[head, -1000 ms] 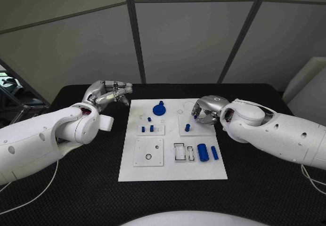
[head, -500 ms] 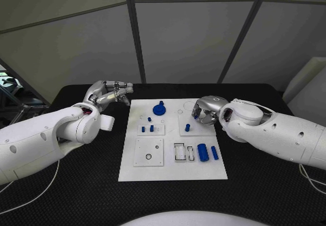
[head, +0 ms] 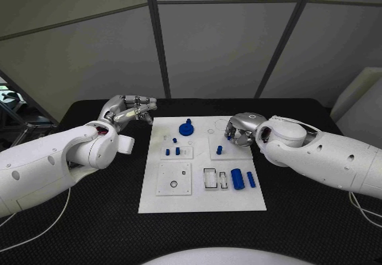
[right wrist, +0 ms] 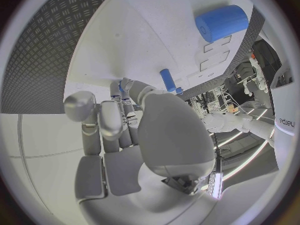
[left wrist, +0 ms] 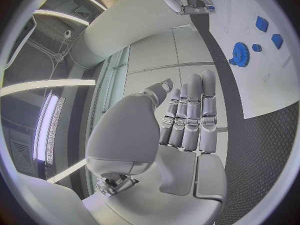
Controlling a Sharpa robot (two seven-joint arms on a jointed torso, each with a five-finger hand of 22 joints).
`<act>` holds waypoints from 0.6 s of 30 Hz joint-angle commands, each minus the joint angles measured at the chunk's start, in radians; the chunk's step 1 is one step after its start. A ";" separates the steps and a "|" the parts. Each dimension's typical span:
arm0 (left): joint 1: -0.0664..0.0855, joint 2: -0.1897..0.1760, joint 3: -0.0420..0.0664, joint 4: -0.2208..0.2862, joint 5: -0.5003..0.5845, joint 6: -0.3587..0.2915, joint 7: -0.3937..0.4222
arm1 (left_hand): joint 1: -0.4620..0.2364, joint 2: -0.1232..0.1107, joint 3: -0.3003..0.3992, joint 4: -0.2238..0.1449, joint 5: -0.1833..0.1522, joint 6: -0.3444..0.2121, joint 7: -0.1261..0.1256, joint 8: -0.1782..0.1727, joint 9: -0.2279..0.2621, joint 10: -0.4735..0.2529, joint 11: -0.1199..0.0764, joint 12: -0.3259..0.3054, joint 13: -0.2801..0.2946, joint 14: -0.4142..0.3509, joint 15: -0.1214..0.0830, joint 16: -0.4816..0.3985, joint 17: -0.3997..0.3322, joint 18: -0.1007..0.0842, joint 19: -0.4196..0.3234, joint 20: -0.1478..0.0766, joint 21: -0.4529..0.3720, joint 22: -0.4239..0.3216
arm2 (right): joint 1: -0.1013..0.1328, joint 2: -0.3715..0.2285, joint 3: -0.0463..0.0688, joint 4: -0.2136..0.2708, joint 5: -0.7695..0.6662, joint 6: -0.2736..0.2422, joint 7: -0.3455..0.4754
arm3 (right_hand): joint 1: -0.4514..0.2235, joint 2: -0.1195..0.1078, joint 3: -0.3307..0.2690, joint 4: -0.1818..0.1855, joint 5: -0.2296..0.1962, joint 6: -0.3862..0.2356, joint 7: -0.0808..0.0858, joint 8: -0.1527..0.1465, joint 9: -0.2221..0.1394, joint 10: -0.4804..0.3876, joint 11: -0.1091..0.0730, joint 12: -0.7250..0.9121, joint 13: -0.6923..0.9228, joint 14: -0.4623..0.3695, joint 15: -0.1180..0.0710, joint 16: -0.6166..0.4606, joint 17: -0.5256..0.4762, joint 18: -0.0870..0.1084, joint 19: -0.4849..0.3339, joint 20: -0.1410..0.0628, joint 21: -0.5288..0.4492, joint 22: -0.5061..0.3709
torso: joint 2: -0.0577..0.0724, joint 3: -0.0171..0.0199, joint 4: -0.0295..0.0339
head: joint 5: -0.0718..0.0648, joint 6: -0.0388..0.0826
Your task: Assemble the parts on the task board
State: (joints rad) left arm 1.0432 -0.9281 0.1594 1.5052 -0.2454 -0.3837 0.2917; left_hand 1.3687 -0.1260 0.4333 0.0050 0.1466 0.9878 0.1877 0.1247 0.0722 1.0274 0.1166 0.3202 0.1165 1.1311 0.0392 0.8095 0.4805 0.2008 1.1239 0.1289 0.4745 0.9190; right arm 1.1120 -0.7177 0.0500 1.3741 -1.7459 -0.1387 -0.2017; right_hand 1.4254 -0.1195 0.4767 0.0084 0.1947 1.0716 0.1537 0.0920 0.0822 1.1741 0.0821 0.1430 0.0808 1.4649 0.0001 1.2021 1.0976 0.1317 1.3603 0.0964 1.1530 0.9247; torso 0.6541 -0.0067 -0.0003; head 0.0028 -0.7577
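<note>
The white task board (head: 203, 200) lies in the middle of the black bench (head: 318, 221). The left robot hand (head: 127, 109) hangs above the bench just off the board's far left corner, its fingers held together and gently curled with nothing in them; in the left wrist view the same robot hand (left wrist: 181, 130) shows its fingers side by side and bare, with the board's corner beyond them. The right robot hand (head: 240, 130) is over the far right part of the board, fingers bent downward toward the board; in the right wrist view its fingertips (right wrist: 125, 85) sit at the board's surface with a small blue piece (right wrist: 121, 89) at their tips, but whether it is pinched I cannot tell. On the board, a blue gear with a knob (head: 187, 128) stands near the far edge, 2 small blue pegs (head: 176, 150) sit on a raised left-hand plate with a third on the board behind it, and 1 blue peg (head: 219, 149) stands upright just beside the right robot hand. Nearer the robot, a thick blue cylinder (head: 237, 179) lies next to a slimmer blue pin (head: 250, 178), with a rectangular slot (head: 210, 178) to their left and a white square plate with a hole (head: 174, 179) further left.
</note>
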 commanded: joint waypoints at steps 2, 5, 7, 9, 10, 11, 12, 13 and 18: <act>0.001 0.001 0.001 0.001 0.005 0.015 0.007 | 0.004 0.007 0.000 -0.006 0.004 -0.002 0.008 -0.004 -0.001 -0.002 0.005 -0.003 -0.001 -0.009 -0.002 -0.003 -0.002 -0.019 0.003 0.002 -0.001 -0.001 | 0.000 -0.001 -0.001 -0.001 -0.012 0.020 -0.012 | 0.002 0.011 0.004 -0.003 0.005 0.008 0.003 0.004 0.000 0.005 0.000 0.003 0.000 0.039 -0.008 0.005 0.001 -0.017 0.004 -0.003 0.006 0.001 | 0.000 0.0001 0.0000 | 0.000 0.000; 0.001 0.001 0.001 0.001 0.005 0.015 0.007 | 0.004 0.007 0.000 -0.006 0.004 -0.002 0.008 -0.004 -0.001 -0.002 0.005 -0.003 -0.001 -0.009 -0.002 -0.003 -0.002 -0.019 0.003 0.002 -0.001 -0.001 | 0.000 -0.001 -0.001 -0.001 -0.012 0.020 -0.012 | 0.002 0.011 0.004 -0.003 0.005 0.008 0.003 0.004 0.000 0.005 0.000 0.003 0.000 0.039 -0.008 0.005 0.001 -0.017 0.004 -0.003 0.006 0.001 | 0.000 0.0001 0.0000 | 0.000 0.000; 0.001 0.001 0.001 0.001 0.005 0.015 0.007 | 0.004 0.007 0.000 -0.006 0.004 -0.002 0.008 -0.004 -0.001 -0.002 0.005 -0.003 -0.001 -0.009 -0.002 -0.003 -0.002 -0.019 0.003 0.002 -0.001 -0.001 | 0.000 -0.001 -0.001 -0.001 -0.012 0.020 -0.012 | 0.002 0.011 0.004 -0.003 0.005 0.008 0.003 0.004 0.000 0.005 0.000 0.003 0.000 0.039 -0.008 0.005 0.001 -0.017 0.004 -0.003 0.006 0.001 | 0.000 0.0001 0.0000 | 0.000 0.000; 0.001 0.001 0.001 0.001 0.005 0.015 0.007 | 0.004 0.007 0.000 -0.006 0.004 -0.002 0.008 -0.004 -0.001 -0.002 0.005 -0.003 -0.001 -0.009 -0.002 -0.003 -0.002 -0.019 0.003 0.002 -0.001 -0.001 | 0.000 -0.001 -0.001 -0.001 -0.012 0.020 -0.012 | 0.002 0.011 0.004 -0.003 0.005 0.008 0.003 0.004 0.000 0.005 0.000 0.003 0.000 0.039 -0.008 0.005 0.001 -0.017 0.004 -0.003 0.006 0.001 | 0.000 0.0001 0.0000 | 0.000 0.000; 0.001 0.001 0.001 0.001 0.005 0.015 0.007 | 0.004 0.007 0.000 -0.006 0.004 -0.002 0.008 -0.004 -0.001 -0.002 0.005 -0.003 -0.001 -0.009 -0.002 -0.003 -0.002 -0.019 0.003 0.002 -0.001 -0.001 | 0.000 -0.001 -0.001 -0.001 -0.012 0.020 -0.012 | 0.002 0.011 0.004 -0.003 0.005 0.008 0.003 0.004 0.000 0.005 0.000 0.003 0.000 0.039 -0.008 0.005 0.001 -0.017 0.004 -0.003 0.006 0.001 | 0.000 0.0001 0.0000 | 0.000 0.000; 0.001 0.001 0.001 0.001 0.005 0.015 0.007 | 0.004 0.007 0.000 -0.006 0.004 -0.002 0.008 -0.004 -0.001 -0.002 0.005 -0.003 -0.001 -0.009 -0.002 -0.003 -0.002 -0.019 0.003 0.002 -0.001 -0.001 | 0.000 -0.001 -0.001 -0.001 -0.012 0.020 -0.012 | 0.002 0.011 0.004 -0.003 0.005 0.008 0.003 0.004 0.000 0.005 0.000 0.003 0.000 0.039 -0.008 0.005 0.001 -0.017 0.004 -0.003 0.006 0.001 | 0.000 0.0001 0.0000 | 0.000 0.000; 0.001 0.001 0.001 0.001 0.005 0.015 0.007 | 0.004 0.007 0.000 -0.006 0.004 -0.002 0.008 -0.004 -0.001 -0.002 0.005 -0.003 -0.001 -0.009 -0.002 -0.003 -0.002 -0.019 0.003 0.002 -0.001 -0.001 | 0.000 -0.001 -0.001 -0.001 -0.012 0.020 -0.012 | 0.002 0.011 0.004 -0.003 0.005 0.008 0.003 0.004 0.000 0.005 0.000 0.003 0.000 0.039 -0.008 0.005 0.001 -0.017 0.004 -0.003 0.006 0.001 | 0.000 0.0001 0.0000 | 0.000 0.000; 0.001 0.001 0.001 0.001 0.005 0.015 0.007 | 0.004 0.007 0.000 -0.006 0.004 -0.002 0.008 -0.004 -0.001 -0.002 0.005 -0.003 -0.001 -0.009 -0.002 -0.003 -0.002 -0.019 0.003 0.002 -0.001 -0.001 | 0.000 -0.001 -0.001 -0.001 -0.012 0.020 -0.012 | 0.002 0.011 0.004 -0.003 0.005 0.008 0.003 0.004 0.000 0.005 0.000 0.003 0.000 0.039 -0.008 0.005 0.001 -0.017 0.004 -0.003 0.006 0.001 | 0.000 0.0001 0.0000 | 0.000 0.000; 0.001 0.001 0.001 0.001 0.005 0.015 0.007 | 0.004 0.007 0.000 -0.006 0.004 -0.002 0.008 -0.004 -0.001 -0.002 0.005 -0.003 -0.001 -0.009 -0.002 -0.003 -0.002 -0.019 0.003 0.002 -0.001 -0.001 | 0.000 -0.001 -0.001 -0.001 -0.012 0.020 -0.012 | 0.002 0.011 0.004 -0.003 0.005 0.008 0.003 0.004 0.000 0.005 0.000 0.003 0.000 0.039 -0.008 0.005 0.001 -0.017 0.004 -0.003 0.006 0.001 | 0.000 0.0001 0.0000 | 0.000 0.000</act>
State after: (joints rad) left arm 1.0432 -0.9279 0.1594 1.5052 -0.2446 -0.3793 0.2917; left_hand 1.3687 -0.1260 0.4333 0.0051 0.1466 0.9879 0.1877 0.1247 0.0723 1.0274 0.1165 0.3203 0.1166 1.1311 0.0393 0.8095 0.4798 0.2008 1.1238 0.1289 0.4746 0.9191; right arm 1.1121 -0.7172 0.0501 1.3746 -1.7495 -0.1373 -0.2048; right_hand 1.4253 -0.1195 0.4766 0.0084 0.1947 1.0740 0.1561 0.0917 0.0809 1.1740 0.0821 0.1430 0.0807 1.4649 0.0001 1.2020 1.0974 0.1320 1.3603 0.0964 1.1530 0.9245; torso 0.6541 -0.0065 -0.0003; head 0.0027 -0.7577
